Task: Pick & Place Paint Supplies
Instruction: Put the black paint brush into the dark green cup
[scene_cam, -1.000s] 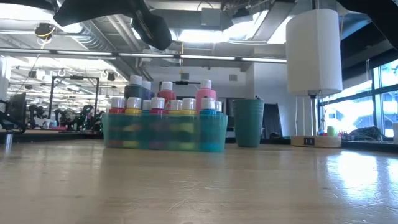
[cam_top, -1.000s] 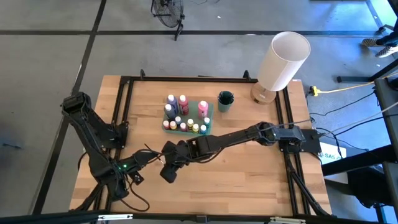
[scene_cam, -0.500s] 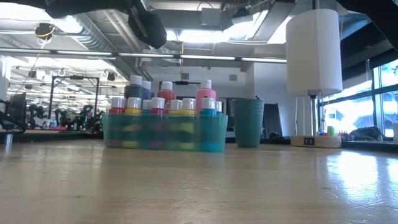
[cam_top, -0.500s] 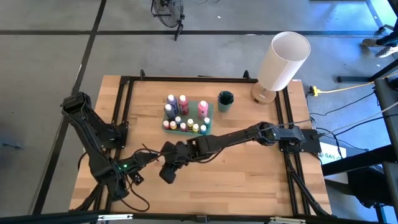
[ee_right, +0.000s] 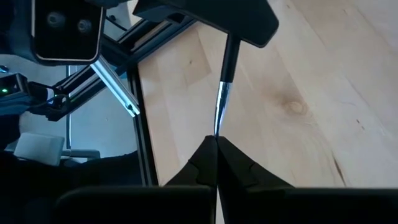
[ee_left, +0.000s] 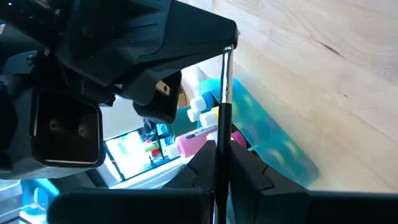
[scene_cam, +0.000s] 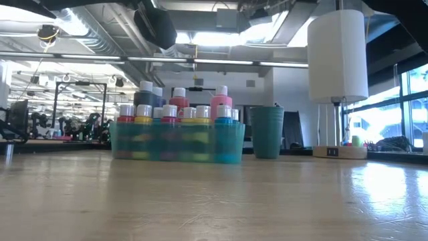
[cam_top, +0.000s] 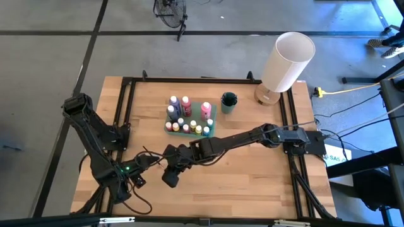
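While the workshop glows behind, the wooden table (scene_cam: 214, 201) bears a teal tray (scene_cam: 175, 142).

Wooden tabletop (cam_top: 240, 170): a teal tray (cam_top: 203, 125) of white-capped paint bottles (cam_top: 186, 103) sits toward the far side, teal cup (cam_top: 228, 102) just right, white lamp (cam_top: 287, 61) far right corner.

- One brush (ee_right: 222, 87), thin and dark-handled, spans both grippers.
- One teal tray (cam_top: 189, 120) sits at the table's 12 o'clock.
- Roughly eleven white-capped paint bottles (cam_top: 186, 101) stand inside; exact count uncertain.
- One teal cup (cam_top: 228, 102) stands at the tray's 3 o'clock.
- One white cylinder (cam_top: 288, 61).
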